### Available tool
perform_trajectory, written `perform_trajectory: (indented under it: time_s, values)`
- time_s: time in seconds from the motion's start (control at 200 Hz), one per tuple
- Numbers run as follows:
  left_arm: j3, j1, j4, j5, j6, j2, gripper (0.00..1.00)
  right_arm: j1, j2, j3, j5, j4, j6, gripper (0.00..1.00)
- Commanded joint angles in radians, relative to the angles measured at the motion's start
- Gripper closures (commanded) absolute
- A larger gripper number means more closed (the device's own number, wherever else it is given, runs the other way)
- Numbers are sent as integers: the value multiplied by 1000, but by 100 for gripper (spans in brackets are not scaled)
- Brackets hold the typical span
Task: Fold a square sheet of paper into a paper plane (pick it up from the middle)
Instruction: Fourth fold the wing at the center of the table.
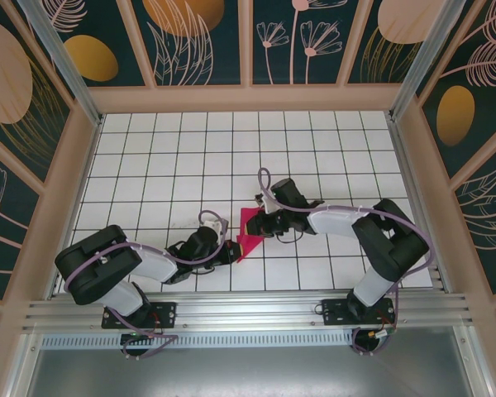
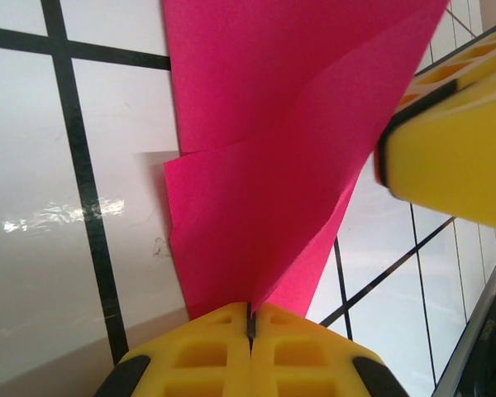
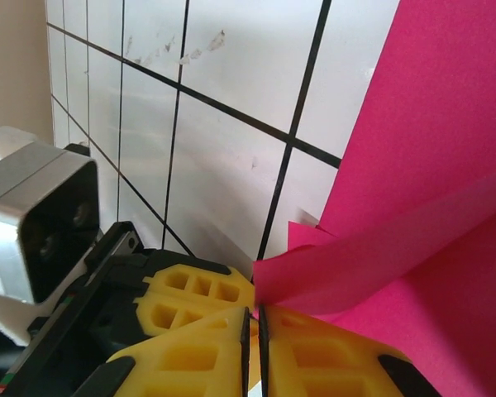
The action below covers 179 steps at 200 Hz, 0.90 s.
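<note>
White grid table (image 1: 149,157); left arm (image 1: 107,269) doubled back low over the near-left tiles with its forearm reaching right. The right arm (image 1: 380,240) has its elbow raised at near right and its forearm stretched left, so the wrists meet near centre. Left gripper (image 2: 250,329) fingers pressed together on the near point of the square sheet of paper (image 1: 250,241), which sits creased in magenta layers between the two grippers on the near-centre tiles. Right gripper (image 3: 253,327) fingers all but touching, beside a lifted flap on the sheet's opposite side.

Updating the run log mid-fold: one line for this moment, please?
paper: folded, not yet a plane | left fingers: shut on paper | right fingers: slightly open by paper
</note>
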Motion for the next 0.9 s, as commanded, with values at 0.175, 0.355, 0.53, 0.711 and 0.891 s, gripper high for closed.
perform_trajectory:
  time_s: [0.175, 0.355, 0.53, 0.711, 0.891]
  values:
    - [5, 7, -17, -4, 6, -18, 88, 1, 67, 62, -22, 25, -45, 83]
    - [34, 6, -70, -4, 38, -15, 84, 0, 93, 72, -13, 20, -49, 83]
    - [35, 6, -76, 6, 44, -6, 89, -5, 117, 76, -19, 30, -53, 82]
    - [26, 7, -76, 6, 39, -5, 98, -6, 133, 88, -31, 38, -56, 82]
    - [36, 6, -98, 6, 31, 10, 100, -9, 158, 105, -21, 28, -64, 82]
